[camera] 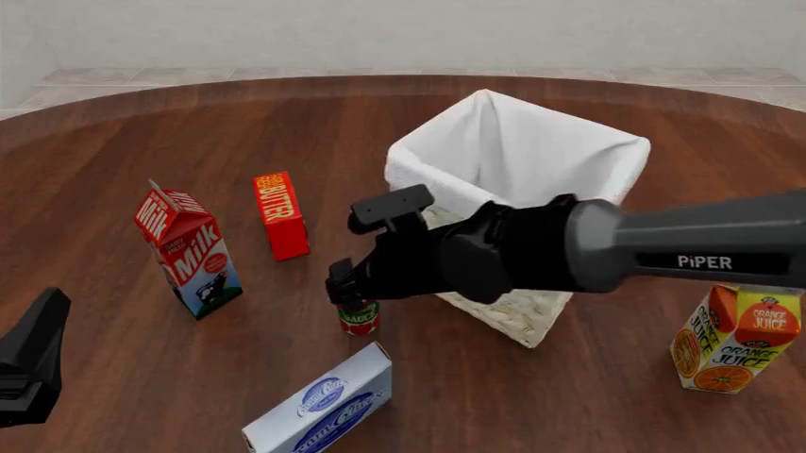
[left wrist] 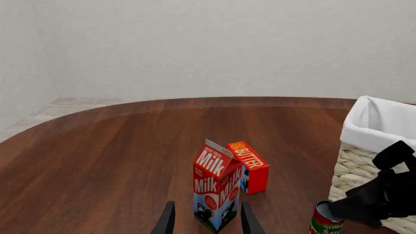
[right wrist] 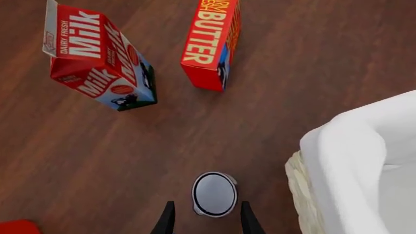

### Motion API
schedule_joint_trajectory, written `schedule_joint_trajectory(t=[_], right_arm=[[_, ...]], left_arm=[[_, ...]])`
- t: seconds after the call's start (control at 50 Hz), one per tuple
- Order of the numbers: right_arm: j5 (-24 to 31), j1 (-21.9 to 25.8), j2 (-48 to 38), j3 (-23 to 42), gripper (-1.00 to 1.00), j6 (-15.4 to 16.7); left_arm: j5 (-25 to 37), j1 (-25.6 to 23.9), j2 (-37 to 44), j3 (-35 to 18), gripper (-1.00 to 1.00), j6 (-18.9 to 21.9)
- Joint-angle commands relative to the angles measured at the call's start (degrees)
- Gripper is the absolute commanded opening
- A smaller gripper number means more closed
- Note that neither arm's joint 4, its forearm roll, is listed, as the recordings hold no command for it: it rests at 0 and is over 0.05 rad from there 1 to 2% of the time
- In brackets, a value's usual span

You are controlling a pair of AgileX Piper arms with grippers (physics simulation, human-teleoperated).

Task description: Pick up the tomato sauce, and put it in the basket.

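Front view: a dark brown wooden table (camera: pixel 151 160) with a curved far edge stands on pale tiled floor (camera: pixel 113 77) before a plain off-white wall (camera: pixel 377 28). The large square wicker basket with white cloth lining (camera: pixel 529 321) serves as landmark. The small red-labelled tomato sauce can with silver top (camera: pixel 359 319) stands upright on the table just beside the basket's near left corner, outside it. The right gripper (camera: pixel 347 288), on a black and grey arm marked PIPER (camera: pixel 680 247) that crosses in front of the basket, is directly above the can. In the right wrist view its two black fingers (right wrist: pixel 167 220) are spread, one on each side of the can's silver lid (right wrist: pixel 215 193), not pressing it. Left of the basket stand a red butter box (camera: pixel 281 214) and, farther left, a red, white and blue milk carton (camera: pixel 189 250). A white and blue flat box (camera: pixel 321 404) lies near and left of the basket, in front of the can. An orange juice carton (camera: pixel 728 338) stands to the basket's right. The left gripper (left wrist: pixel 206 219), well left of the basket, has its fingers parted and empty, pointing towards the milk carton.
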State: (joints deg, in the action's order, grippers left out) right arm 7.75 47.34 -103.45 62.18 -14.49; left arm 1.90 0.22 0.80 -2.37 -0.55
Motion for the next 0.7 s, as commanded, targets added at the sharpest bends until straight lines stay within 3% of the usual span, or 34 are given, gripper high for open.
schedule_joint_trajectory(t=[0.02, 0.7], right_arm=[[-0.15, -0.59, -2.27, 1.25, 1.0, -0.05], [-1.34, 0.31, -7.72, 3.04, 1.0, -1.86]], left_arm=[[-0.63, -0.14, -0.26, 0.88, 1.0, 0.16], [-0.95, -0.16, 0.12, 0.83, 1.0, 0.16]])
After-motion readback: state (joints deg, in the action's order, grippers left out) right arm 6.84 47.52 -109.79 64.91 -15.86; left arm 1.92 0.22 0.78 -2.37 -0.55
